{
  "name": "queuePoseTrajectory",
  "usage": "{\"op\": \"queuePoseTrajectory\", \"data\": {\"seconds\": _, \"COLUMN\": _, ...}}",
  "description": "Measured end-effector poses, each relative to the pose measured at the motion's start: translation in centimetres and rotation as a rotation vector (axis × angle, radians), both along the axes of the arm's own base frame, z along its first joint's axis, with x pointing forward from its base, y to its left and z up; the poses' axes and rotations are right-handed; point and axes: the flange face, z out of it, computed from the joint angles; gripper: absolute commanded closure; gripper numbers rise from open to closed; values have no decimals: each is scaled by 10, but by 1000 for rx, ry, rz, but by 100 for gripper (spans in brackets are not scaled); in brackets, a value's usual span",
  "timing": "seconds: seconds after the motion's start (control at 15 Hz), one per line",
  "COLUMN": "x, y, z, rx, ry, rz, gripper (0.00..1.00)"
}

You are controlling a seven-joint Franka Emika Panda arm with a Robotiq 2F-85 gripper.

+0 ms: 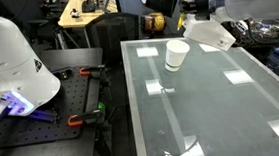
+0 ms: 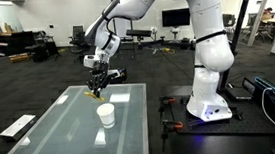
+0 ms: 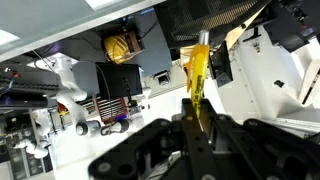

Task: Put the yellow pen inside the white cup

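Carrying step in hand. Claw [image 2: 97, 84] clenched on the yellow pen [image 3: 200, 75], lifted off the glass surface [image 2: 52, 135], above and just behind the white cup [image 2: 106, 114] in an exterior view. Cup upright on the surface, pen not yet over its mouth, not touching it. Next, by judgement: move the pen straight above the cup opening, keep it near vertical, lower the tip inside, only then let go.

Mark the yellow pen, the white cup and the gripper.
yellow pen [image 3: 201, 75]: in the wrist view, on its shaft above the fingers.
white cup [image 1: 177, 55]: in an exterior view, on its side wall.
gripper [image 2: 97, 87]: in an exterior view, between its fingertips.
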Motion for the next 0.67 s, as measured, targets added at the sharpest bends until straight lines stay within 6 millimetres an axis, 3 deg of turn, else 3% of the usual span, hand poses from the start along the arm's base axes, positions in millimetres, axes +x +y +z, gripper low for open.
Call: {"op": "queuePoseTrajectory", "data": {"seconds": 0.67, "x": -4, "y": -19, "z": -41, "rx": 55, "ry": -87, "rz": -20, "gripper": 97}}
